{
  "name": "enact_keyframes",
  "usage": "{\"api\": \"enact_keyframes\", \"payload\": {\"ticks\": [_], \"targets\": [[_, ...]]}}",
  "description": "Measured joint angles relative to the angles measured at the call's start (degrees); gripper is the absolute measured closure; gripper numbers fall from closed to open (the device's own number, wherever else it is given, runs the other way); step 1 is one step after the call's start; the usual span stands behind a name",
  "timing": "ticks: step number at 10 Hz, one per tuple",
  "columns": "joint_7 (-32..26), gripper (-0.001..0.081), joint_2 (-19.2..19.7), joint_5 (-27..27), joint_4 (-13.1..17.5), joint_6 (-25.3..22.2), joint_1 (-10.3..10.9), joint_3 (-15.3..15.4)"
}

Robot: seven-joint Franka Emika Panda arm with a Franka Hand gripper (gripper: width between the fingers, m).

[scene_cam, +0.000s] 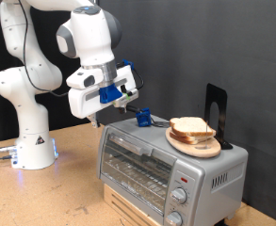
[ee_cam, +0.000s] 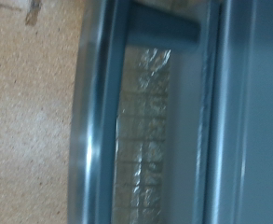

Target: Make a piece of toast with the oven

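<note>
The silver-grey oven (scene_cam: pixel 161 162) stands at the exterior view's lower right with its glass door shut and its knobs (scene_cam: pixel 178 196) on the front. My gripper (scene_cam: pixel 96 117) hangs in the air just above the oven's upper left corner and points down; nothing shows between its fingers. The wrist view shows no fingers, only the table top, the oven's door frame (ee_cam: pixel 99 112) and the glass with the wire rack behind it (ee_cam: pixel 150 140). Bread slices (scene_cam: pixel 190 126) lie piled on a wooden plate (scene_cam: pixel 196 146) on the oven's top. No single separate piece of toast is in view.
A small blue object (scene_cam: pixel 144 118) sits on the oven's top next to the plate. A black upright stand (scene_cam: pixel 216 111) is behind the plate. The oven rests on a pale wooden box (scene_cam: pixel 128 203). The arm's base (scene_cam: pixel 34 151) stands on the chipboard table (scene_cam: pixel 43 198) at the left.
</note>
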Motion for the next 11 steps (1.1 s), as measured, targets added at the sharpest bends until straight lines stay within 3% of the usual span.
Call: {"api": "enact_keyframes", "payload": {"ticks": [6, 9, 11], "targets": [[0.92, -0.0003, 5.71, -1.48, -3.59, 9.33, -0.01, 0.54], [0.94, -0.0003, 5.65, -2.72, -3.55, 9.40, -0.55, 0.31], [1.46, -0.0003, 5.48, -5.17, -3.60, 9.23, -2.14, 0.09]]}}
